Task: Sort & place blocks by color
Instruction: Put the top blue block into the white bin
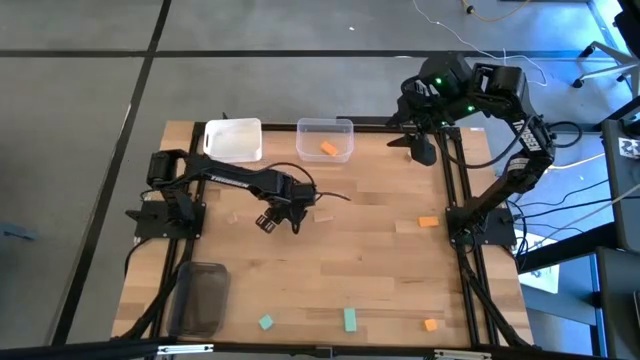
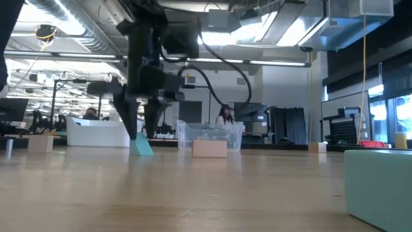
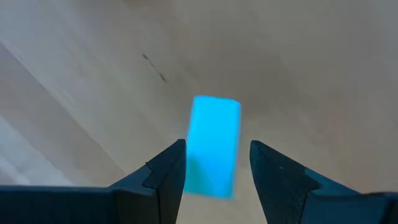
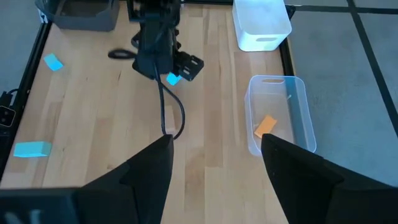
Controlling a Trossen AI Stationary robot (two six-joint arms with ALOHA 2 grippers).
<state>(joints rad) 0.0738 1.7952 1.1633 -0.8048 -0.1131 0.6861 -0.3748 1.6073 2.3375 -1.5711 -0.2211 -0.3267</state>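
Only the wrist and low views reveal the teal block [image 3: 212, 146] under the left claw [image 3: 217, 171].

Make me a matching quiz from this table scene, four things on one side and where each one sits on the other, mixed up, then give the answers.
Things:
1. left claw
2. right claw
3. clear bin
4. dark grey bin

Places or states:
A. holds one orange block
B. open over a teal block lying on the table
C. at the table's near left corner in the high view
D. open, waiting at the far right edge of the table

Pairs: 1-B, 2-D, 3-A, 4-C
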